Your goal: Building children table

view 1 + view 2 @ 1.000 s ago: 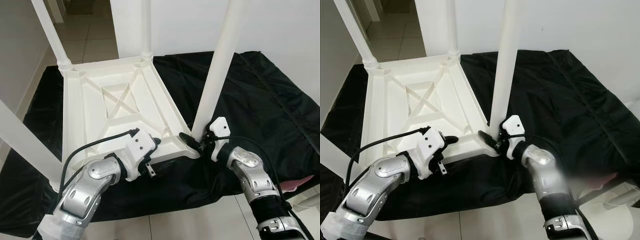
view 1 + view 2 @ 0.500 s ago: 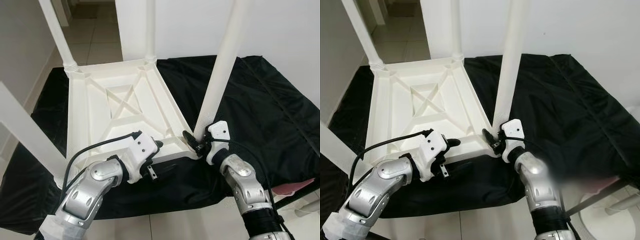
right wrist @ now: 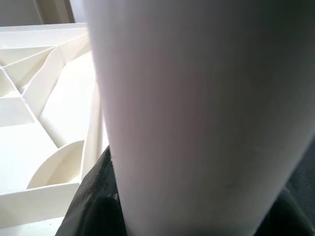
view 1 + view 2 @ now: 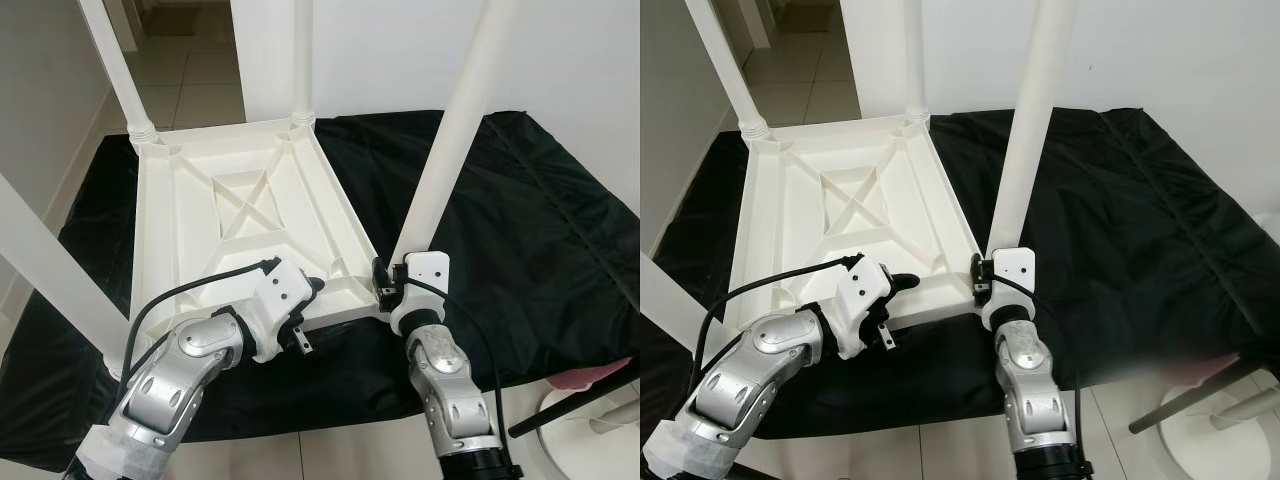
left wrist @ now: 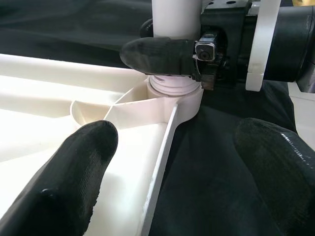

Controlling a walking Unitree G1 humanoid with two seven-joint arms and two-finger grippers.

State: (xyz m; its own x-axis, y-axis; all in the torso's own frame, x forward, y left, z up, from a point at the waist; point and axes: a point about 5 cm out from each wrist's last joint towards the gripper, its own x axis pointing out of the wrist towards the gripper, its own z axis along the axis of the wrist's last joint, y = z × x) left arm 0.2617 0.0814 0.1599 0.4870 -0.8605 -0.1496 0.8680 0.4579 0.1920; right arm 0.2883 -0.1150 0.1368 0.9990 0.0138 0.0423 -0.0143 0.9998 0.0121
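Note:
A white plastic children's table [image 4: 190,220] lies upside down on a black cloth, its legs pointing up. My right gripper [image 4: 390,290] is shut around the base of the near-right leg [image 4: 450,140], just above its socket at the table's corner. In the left wrist view one of its black fingers [image 5: 157,53] wraps across that leg [image 5: 174,14]. My left gripper [image 4: 310,300] is open at the table's near edge, left of that corner. Its two fingers [image 5: 83,167] stand wide apart on either side of the rim [image 5: 162,162].
The black cloth [image 4: 530,230] covers the low surface, and its front edge is close to me. Other legs rise at the far left [image 4: 115,60], far right [image 4: 300,50] and near left [image 4: 50,270]. Tiled floor [image 4: 200,90] lies beyond. A white round base [image 4: 1220,420] stands at the lower right.
My right forearm has swung from the right side to directly in front of the leg, while the gripper stays at the leg's base. The left arm holds its place. The camera has shifted slightly.

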